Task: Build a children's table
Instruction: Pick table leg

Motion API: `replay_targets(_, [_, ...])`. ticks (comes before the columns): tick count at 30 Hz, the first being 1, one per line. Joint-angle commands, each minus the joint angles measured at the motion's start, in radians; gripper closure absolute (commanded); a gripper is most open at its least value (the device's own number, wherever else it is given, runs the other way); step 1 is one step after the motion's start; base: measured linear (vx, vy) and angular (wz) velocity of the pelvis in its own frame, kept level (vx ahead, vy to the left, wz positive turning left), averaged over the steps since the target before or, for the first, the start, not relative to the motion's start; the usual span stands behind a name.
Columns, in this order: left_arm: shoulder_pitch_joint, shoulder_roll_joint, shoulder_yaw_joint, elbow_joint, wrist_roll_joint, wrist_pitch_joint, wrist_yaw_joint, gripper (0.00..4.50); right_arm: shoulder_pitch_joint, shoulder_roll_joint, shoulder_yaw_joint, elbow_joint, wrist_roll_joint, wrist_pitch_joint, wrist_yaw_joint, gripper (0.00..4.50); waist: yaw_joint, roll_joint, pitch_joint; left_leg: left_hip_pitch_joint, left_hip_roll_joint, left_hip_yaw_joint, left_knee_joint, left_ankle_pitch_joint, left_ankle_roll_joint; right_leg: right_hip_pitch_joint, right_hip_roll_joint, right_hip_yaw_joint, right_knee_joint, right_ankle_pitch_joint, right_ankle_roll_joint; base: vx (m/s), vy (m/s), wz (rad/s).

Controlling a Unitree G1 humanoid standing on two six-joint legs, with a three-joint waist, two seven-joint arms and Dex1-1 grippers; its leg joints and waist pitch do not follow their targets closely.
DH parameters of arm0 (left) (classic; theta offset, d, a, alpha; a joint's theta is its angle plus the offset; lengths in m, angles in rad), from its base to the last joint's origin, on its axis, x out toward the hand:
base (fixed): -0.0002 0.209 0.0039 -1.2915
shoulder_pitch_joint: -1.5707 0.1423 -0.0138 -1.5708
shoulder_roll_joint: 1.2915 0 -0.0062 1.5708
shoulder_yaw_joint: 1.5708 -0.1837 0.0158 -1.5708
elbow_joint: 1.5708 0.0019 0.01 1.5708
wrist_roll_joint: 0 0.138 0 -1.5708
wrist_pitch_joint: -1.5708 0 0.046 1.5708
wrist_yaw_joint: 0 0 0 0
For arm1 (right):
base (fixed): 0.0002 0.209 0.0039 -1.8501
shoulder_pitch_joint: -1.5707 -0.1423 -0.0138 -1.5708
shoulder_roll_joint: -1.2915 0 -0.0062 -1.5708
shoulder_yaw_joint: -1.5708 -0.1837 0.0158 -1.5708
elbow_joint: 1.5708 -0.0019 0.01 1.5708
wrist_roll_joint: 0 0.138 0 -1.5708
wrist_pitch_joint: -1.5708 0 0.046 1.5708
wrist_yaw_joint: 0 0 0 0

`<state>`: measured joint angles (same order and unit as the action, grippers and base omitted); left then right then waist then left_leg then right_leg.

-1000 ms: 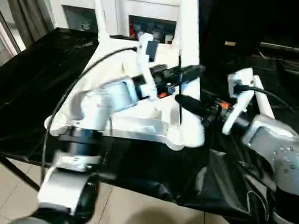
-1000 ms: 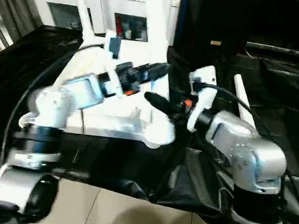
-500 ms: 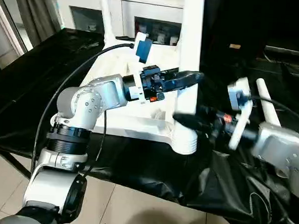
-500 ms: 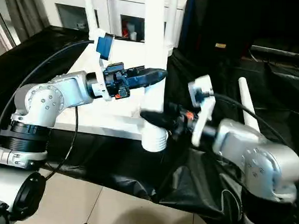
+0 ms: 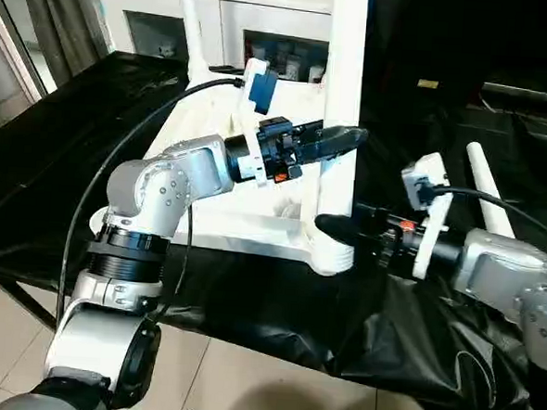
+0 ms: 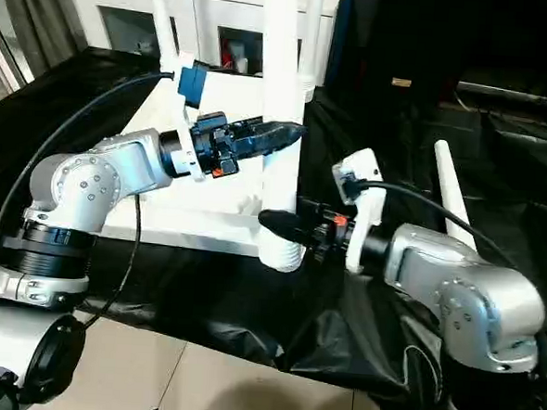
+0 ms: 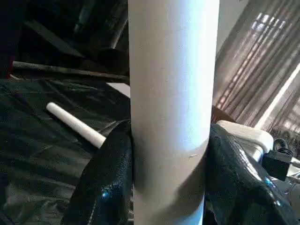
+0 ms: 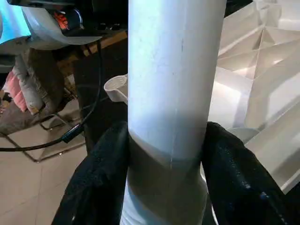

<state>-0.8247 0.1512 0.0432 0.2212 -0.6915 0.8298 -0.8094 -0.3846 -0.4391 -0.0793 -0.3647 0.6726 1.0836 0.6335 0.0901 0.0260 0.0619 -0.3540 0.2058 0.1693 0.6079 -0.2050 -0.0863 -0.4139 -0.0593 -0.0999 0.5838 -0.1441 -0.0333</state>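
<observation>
**Both grippers clamped on one upright leg at the table top's near corner**

The white table top (image 5: 256, 181) lies upside down on the black-covered bench (image 5: 63, 155), ribbed underside up. At its near corner, on the robot's right, an upright leg (image 5: 341, 126) is held above the corner socket (image 5: 331, 257), its ribbed foot clear of the socket rim. The left gripper (image 5: 338, 140) pinches this leg partway up, its two black fingers (image 7: 105, 187) pressed against opposite sides of the tube. The right gripper (image 5: 332, 229) grips the same leg lower down, just above the foot, with its fingers (image 8: 234, 183) likewise hugging the tube on both sides.

Farther back along the table top, a second leg (image 5: 188, 23) rises from a far corner. A loose leg (image 5: 484, 185) lies flat on the black cover, beyond the right arm and well apart from the table top.

Behind the table top stands a white glass-door cabinet (image 5: 219, 25). Tiled floor (image 5: 244, 389) shows below the bench edge.
</observation>
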Motion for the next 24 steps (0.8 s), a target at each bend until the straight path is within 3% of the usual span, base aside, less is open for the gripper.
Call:
replay_targets(1, [-0.022, -0.011, 0.009, -0.005, -0.021, -0.002, -0.004, 2.64, 0.006, 0.009, 0.015, 0.020, -0.023, -0.016, -0.017, 2.59, 0.003, -0.019, -0.085, -0.008, 0.001, 0.003, -0.055, -0.026, 0.057, 0.072, -0.062, 0.043, -0.075, -0.359, -0.048, 0.000, 0.000, 0.00])
replay_targets(3, [-0.021, -0.012, 0.007, -0.001, -0.010, -0.010, 0.002, 2.64, 0.009, 0.013, 0.027, 0.022, -0.031, -0.035, -0.014, 2.59, 0.004, -0.014, -0.085, -0.007, 0.002, 0.002, -0.055, -0.027, 0.056, 0.072, -0.062, 0.043, -0.075, -0.364, -0.047, 0.000, 0.000, 0.00])
replay_targets(4, [-0.021, -0.012, 0.007, -0.001, -0.010, -0.010, 0.002, 2.64, 0.009, 0.013, 0.027, 0.022, -0.031, -0.035, -0.014, 2.59, 0.003, -0.019, -0.086, -0.008, 0.002, 0.003, -0.055, -0.026, 0.057, 0.072, -0.062, 0.043, -0.075, -0.362, -0.046, 0.000, 0.000, 0.00])
replay_targets(8, [-0.012, -0.009, -0.006, -0.016, -0.004, -0.016, -0.008, 2.64, 0.009, 0.020, 0.024, 0.022, -0.023, -0.038, -0.013, 2.59, 0.003, -0.018, -0.085, -0.007, 0.002, 0.003, -0.055, -0.026, 0.057, 0.072, -0.061, 0.043, -0.076, -0.364, -0.044, 0.000, 0.000, 0.00])
replay_targets(9, [-0.002, 0.000, -0.018, -0.036, -0.021, -0.002, -0.048, 2.08, 0.012, 0.014, 0.025, 0.020, -0.009, -0.046, 0.010, 2.59, 0.004, -0.019, -0.086, -0.007, 0.002, 0.003, -0.056, -0.026, 0.058, 0.072, -0.062, 0.043, -0.075, -0.364, -0.044, 0.000, 0.000, 0.00])
replay_targets(13, [0.022, 0.029, -0.028, -0.086, -0.083, 0.039, -0.159, 1.91, 0.032, -0.012, 0.024, 0.004, 0.023, -0.066, 0.071, 2.60, 0.006, -0.015, -0.086, -0.008, 0.005, 0.003, -0.056, -0.019, 0.064, 0.072, -0.064, 0.045, -0.072, -0.349, -0.053, 0.000, 0.000, 0.00])
replay_targets(14, [0.026, 0.034, -0.030, -0.095, -0.092, 0.045, -0.175, 1.62, 0.036, -0.018, 0.023, 0.000, 0.028, -0.067, 0.082, 2.61, 0.006, -0.016, -0.086, -0.007, 0.006, 0.002, -0.056, -0.021, 0.067, 0.072, -0.065, 0.045, -0.072, -0.348, -0.056, 0.000, 0.000, 0.00])
replay_targets(15, [0.034, 0.045, -0.036, -0.110, -0.101, 0.048, -0.201, 1.62, 0.044, -0.029, 0.025, -0.006, 0.035, -0.073, 0.101, 2.61, 0.005, -0.016, -0.087, -0.008, 0.007, 0.002, -0.056, -0.020, 0.067, 0.072, -0.065, 0.045, -0.069, -0.334, -0.066, 0.000, 0.000, 0.00])
replay_targets(19, [0.037, 0.058, -0.051, -0.110, -0.082, 0.032, -0.211, 1.39, 0.048, -0.037, 0.028, -0.008, 0.033, -0.077, 0.107, 2.61, 0.003, -0.014, -0.081, -0.005, 0.004, 0.004, -0.057, -0.047, 0.060, 0.069, -0.063, 0.043, -0.078, -0.387, -0.056, 0.000, 0.000, 0.00])
replay_targets(23, [0.024, 0.053, -0.039, -0.072, -0.058, 0.022, -0.171, 1.36, 0.052, -0.040, 0.028, -0.002, 0.022, -0.088, 0.108, 2.61, 0.003, -0.016, -0.081, -0.004, 0.001, 0.004, -0.057, -0.052, 0.052, 0.069, -0.061, 0.042, -0.083, -0.415, -0.034, 0.000, 0.000, 0.00])
replay_targets(24, [0.022, 0.051, -0.033, -0.070, -0.061, 0.030, -0.169, 1.67, 0.054, -0.044, 0.031, -0.001, 0.023, -0.094, 0.113, 2.61, 0.004, -0.016, -0.083, -0.005, 0.002, 0.003, -0.057, -0.048, 0.051, 0.071, -0.062, 0.042, -0.081, -0.408, -0.034, 0.000, 0.000, 0.00])
